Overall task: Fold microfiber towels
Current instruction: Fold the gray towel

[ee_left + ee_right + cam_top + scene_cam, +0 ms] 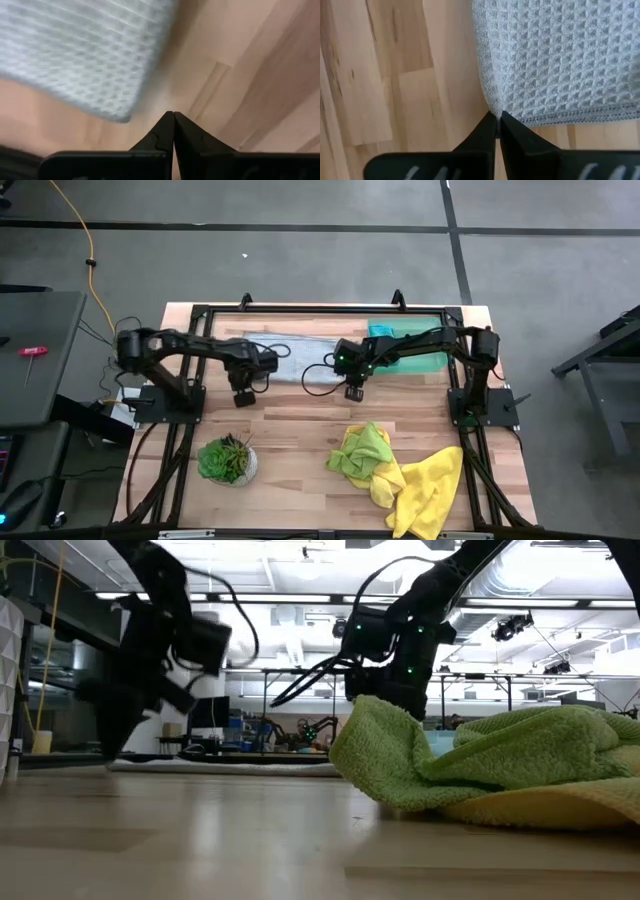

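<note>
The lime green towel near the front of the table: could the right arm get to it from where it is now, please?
Probably yes. The right gripper is shut on the grey towel's corner, and only bare wood lies between it and the lime green towel. That towel lies on the yellow towel, nothing covering it.

The robot has 2 matte black, boxy-jointed arms on a black tubular frame. Thin black cables loop loosely along each arm. Small green indicator lights glow on the right arm's wrist housing. The left gripper (173, 117) and the right gripper (498, 119) each end in 2 dark, wedge-shaped plastic fingers tapering to thin tips, mounted on a flat black crossbar.
</note>
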